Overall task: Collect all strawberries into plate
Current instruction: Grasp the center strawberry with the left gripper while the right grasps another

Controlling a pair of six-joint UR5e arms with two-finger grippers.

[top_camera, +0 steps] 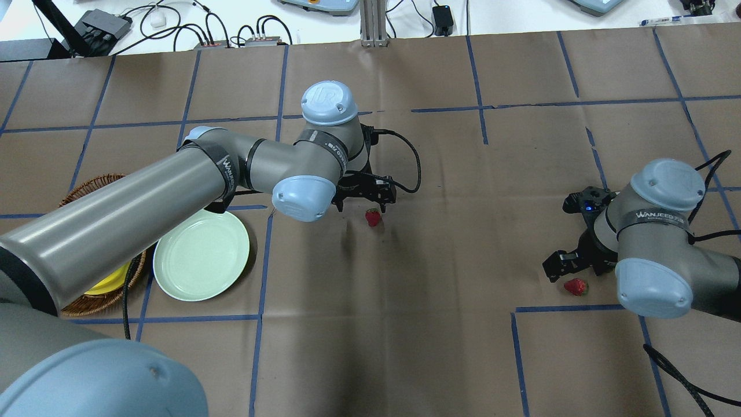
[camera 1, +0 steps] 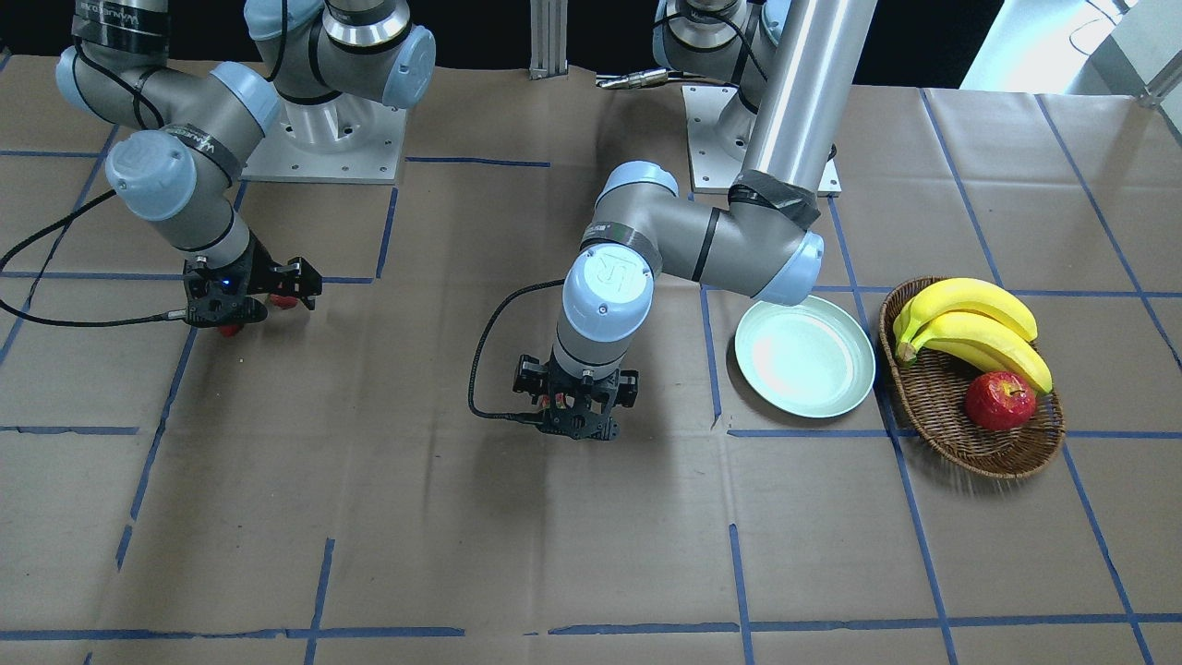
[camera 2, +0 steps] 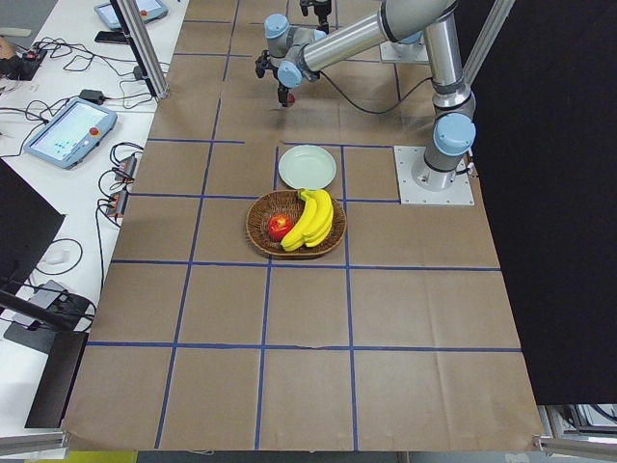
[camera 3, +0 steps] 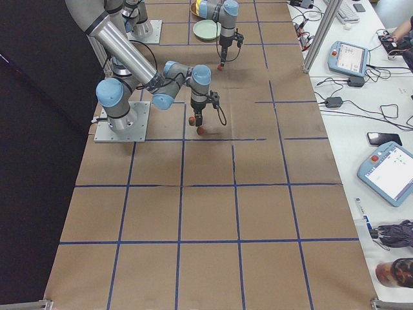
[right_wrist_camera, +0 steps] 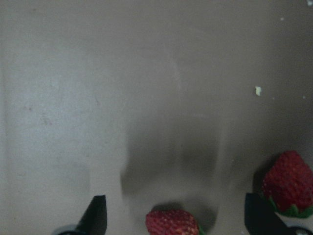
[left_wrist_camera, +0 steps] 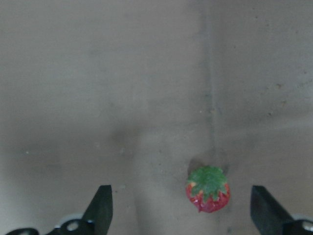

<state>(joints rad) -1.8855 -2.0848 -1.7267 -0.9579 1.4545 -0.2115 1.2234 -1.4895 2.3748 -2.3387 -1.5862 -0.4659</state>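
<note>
My left gripper [left_wrist_camera: 181,213] hangs open above one strawberry [left_wrist_camera: 208,189], which lies on the paper between its fingers, nearer the right one. In the overhead view this strawberry [top_camera: 373,218] sits just below the left gripper [top_camera: 363,200]. My right gripper [right_wrist_camera: 176,218] is open too, with a strawberry [right_wrist_camera: 171,222] between its fingers and another strawberry [right_wrist_camera: 288,183] beside the right finger. From overhead only one of them [top_camera: 576,286] shows by the right gripper [top_camera: 570,263]. The mint-green plate [top_camera: 201,255] lies bare at the left.
A wicker basket [camera 1: 942,406] with bananas [camera 1: 970,328] and a red apple [camera 1: 999,400] stands right beside the plate [camera 1: 805,356]. Brown paper with blue tape lines covers the table. Cables trail from both wrists.
</note>
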